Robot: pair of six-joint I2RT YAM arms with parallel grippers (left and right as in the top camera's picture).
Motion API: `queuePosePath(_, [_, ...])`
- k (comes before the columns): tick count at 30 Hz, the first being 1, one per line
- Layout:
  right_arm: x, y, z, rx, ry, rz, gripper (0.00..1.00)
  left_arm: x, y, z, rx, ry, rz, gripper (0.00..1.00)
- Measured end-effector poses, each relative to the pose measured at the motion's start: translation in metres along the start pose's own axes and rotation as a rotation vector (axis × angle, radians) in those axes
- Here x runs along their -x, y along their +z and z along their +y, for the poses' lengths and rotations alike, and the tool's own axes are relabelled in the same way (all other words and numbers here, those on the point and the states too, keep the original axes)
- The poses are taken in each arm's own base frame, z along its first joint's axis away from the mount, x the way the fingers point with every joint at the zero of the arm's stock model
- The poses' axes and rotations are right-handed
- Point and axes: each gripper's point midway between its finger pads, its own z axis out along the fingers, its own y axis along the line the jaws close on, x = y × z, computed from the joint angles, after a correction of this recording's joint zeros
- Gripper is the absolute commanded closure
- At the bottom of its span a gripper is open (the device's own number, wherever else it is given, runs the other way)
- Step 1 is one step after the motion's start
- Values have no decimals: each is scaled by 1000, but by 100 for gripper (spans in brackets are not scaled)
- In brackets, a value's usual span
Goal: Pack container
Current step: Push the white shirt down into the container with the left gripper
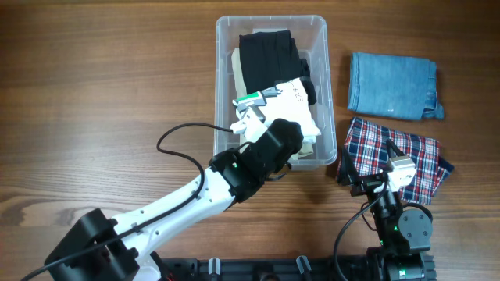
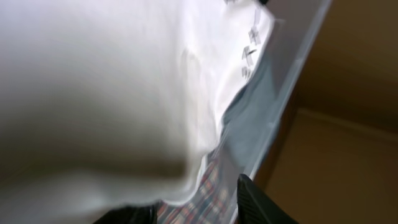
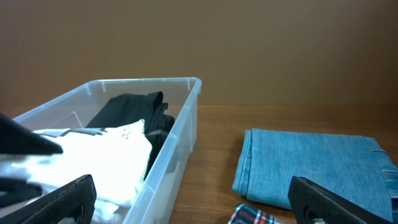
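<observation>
The clear container [image 1: 271,19] stands at the table's far middle. Inside it a black garment [image 1: 269,55] lies at the far end, with a white garment [image 1: 301,109] nearer the front. My left gripper [image 1: 254,123] reaches into the container's near end, over the white garment. In the left wrist view the white garment [image 2: 93,81] fills the frame above my left gripper [image 2: 193,214], whose jaws are closing with the garment's edge between them. My right gripper [image 1: 394,173] hovers open over a plaid shirt [image 1: 414,152], to the right of the container [image 3: 186,118].
Folded blue jeans [image 1: 391,84] lie right of the container, beyond the plaid shirt. In the right wrist view the jeans [image 3: 311,165] sit ahead, with bare wood between them and the container wall. The left arm's black cable [image 1: 180,144] loops over the table's left side.
</observation>
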Motion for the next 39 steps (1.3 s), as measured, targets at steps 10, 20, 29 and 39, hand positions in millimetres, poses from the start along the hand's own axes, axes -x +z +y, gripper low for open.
queuePosePath(10, [0, 0, 0, 0, 0, 0, 0, 1, -44, -7, 1, 9, 36, 80])
queuePosePath(20, [0, 0, 0, 0, 0, 0, 0, 14, -73, -68, -247, 111, -37, 96])
queuePosePath(29, [0, 0, 0, 0, 0, 0, 0, 45, -52, -110, -394, 311, -223, 96])
queuePosePath(39, [0, 0, 0, 0, 0, 0, 0, 115, -25, -105, -65, 492, -156, 96])
